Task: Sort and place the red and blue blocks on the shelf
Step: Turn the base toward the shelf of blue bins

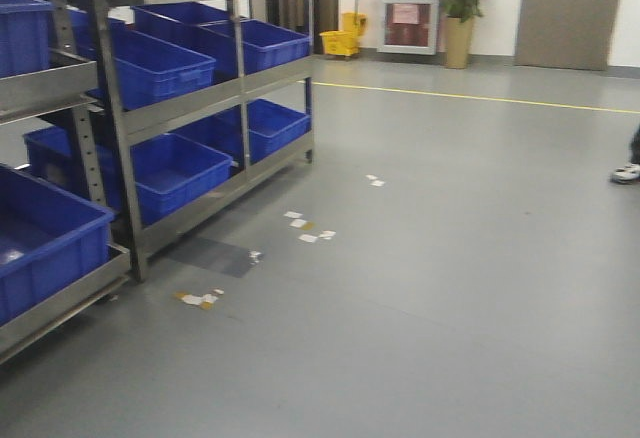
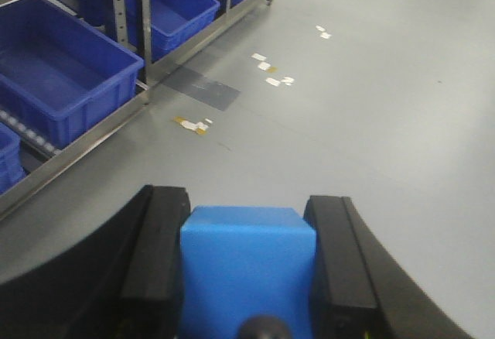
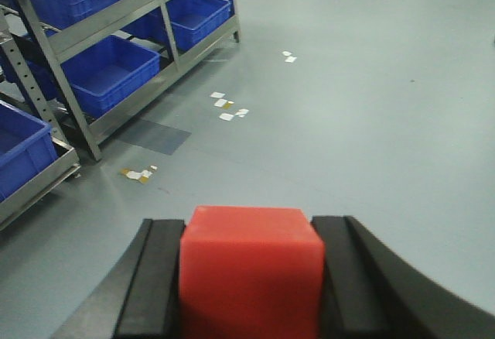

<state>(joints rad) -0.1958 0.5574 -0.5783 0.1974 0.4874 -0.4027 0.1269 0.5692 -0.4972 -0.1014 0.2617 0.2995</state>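
Note:
My left gripper point(image 2: 247, 204) is shut on the blue block point(image 2: 247, 273), a matte cube held between both black fingers above the grey floor. My right gripper point(image 3: 249, 221) is shut on the red block point(image 3: 251, 277) in the same way. The steel-framed shelf stands to the left in the front view point(image 1: 120, 138), in the left wrist view point(image 2: 116, 14) and in the right wrist view point(image 3: 116, 22). White rollers show on its near lower level point(image 2: 31, 142). Both grippers are well short of the shelf. Neither gripper shows in the front view.
Large blue tubs point(image 1: 170, 168) fill the shelf levels. Bits of white and yellow tape point(image 1: 305, 226) mark the grey floor. A yellow mop bucket point(image 1: 343, 36), a potted plant point(image 1: 462, 13) and a door point(image 1: 565, 8) stand at the back. A person's shoe point(image 1: 627, 172) is at the right edge.

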